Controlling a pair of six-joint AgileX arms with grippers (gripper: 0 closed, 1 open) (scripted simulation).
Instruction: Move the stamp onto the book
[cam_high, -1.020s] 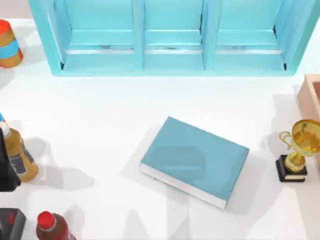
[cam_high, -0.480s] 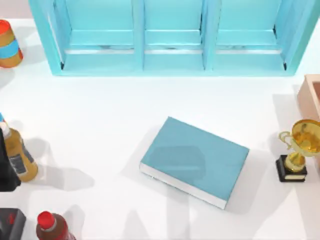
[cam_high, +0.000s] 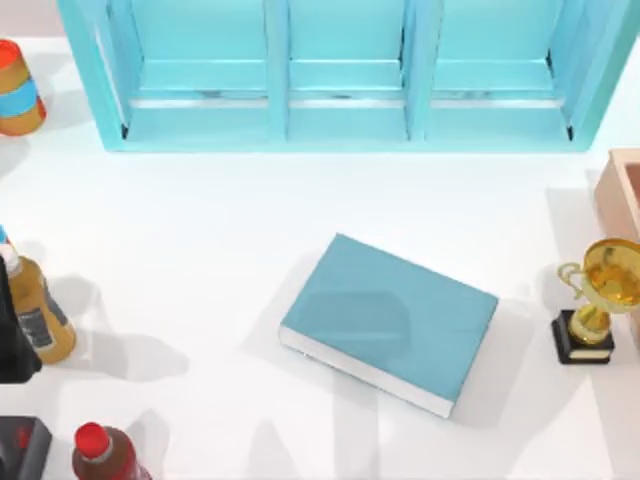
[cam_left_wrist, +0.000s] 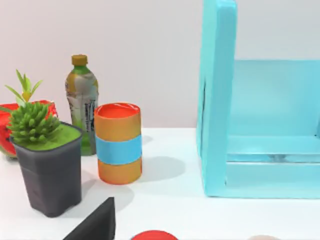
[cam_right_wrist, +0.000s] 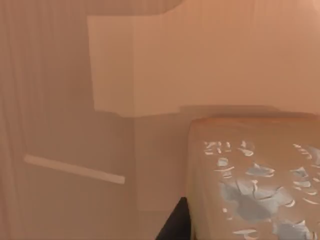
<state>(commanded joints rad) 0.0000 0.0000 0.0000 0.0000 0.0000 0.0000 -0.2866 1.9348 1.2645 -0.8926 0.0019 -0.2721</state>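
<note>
You cannot tell your right gripper's grip; close before its wrist camera stands the small tan-brown boxy stamp (cam_right_wrist: 250, 175), pale-marked, among tan walls. The large flat teal-blue book (cam_high: 390, 320) lies mid-table, and your left arm (cam_high: 12, 340) sits parked at the left edge.

Almost nothing differs across the top view pictures. The one shift is at the table's left edge, where the dark arm (cam_high: 14, 340) beside the amber bottle (cam_high: 40, 315) sits a touch farther out toward the edge than a second ago, so slightly less of its black bulk overlaps the bottle (the change is small and mostly complete by the half-second mark).
</note>
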